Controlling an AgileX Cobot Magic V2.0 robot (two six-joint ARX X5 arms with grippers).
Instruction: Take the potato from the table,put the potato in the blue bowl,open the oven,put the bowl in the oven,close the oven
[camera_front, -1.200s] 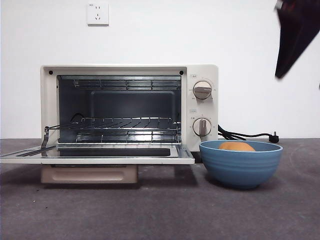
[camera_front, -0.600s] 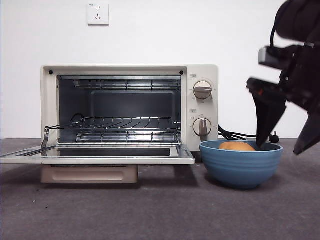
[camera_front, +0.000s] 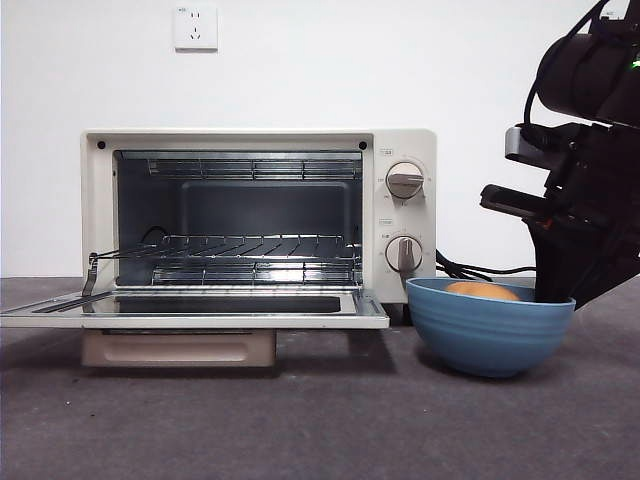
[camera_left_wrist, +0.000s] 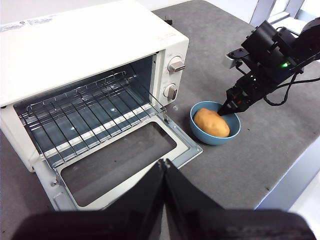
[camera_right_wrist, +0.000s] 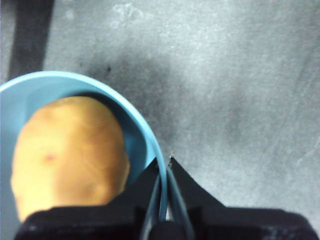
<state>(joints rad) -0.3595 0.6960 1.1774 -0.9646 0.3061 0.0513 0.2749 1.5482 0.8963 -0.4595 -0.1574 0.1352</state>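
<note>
— Stage reached?

— Past the potato (camera_front: 482, 291): already lying in the blue bowl (camera_front: 490, 335). Past the opening too: oven (camera_front: 405, 140) gaping, with the door (camera_front: 200, 321) folded down flat at lower left of the front frame. Now, by the look of the grip, taking hold of the bowl for the trip inside.

— With which claw?

— With the right gripper (camera_right_wrist: 164, 165), entering dark from the right edge of the front frame. Clenched on the bowl's rim, one jaw inside the wall and one outside, as seen from its own wrist camera.

— And the potato against that pinch?

— Just beside the inner jaw, perhaps brushing it; hard to say. Not gripped itself.

— Whereabouts of the bowl?

— Lower right of the front frame, seemingly resting on the table (camera_front: 320, 420), just beside the oven's knob side and near the door's corner.

— And the left gripper (camera_left_wrist: 164, 165)?

— Pressed together on nothing, waiting high above.

— Next move?

— Probably lifting clear of the door's edge, carrying leftward across the frame, then lowering onto the wire rack (camera_front: 240, 245). Worth keeping level: pinched at a single spot on the rim, so likely to tip under the load.
</note>
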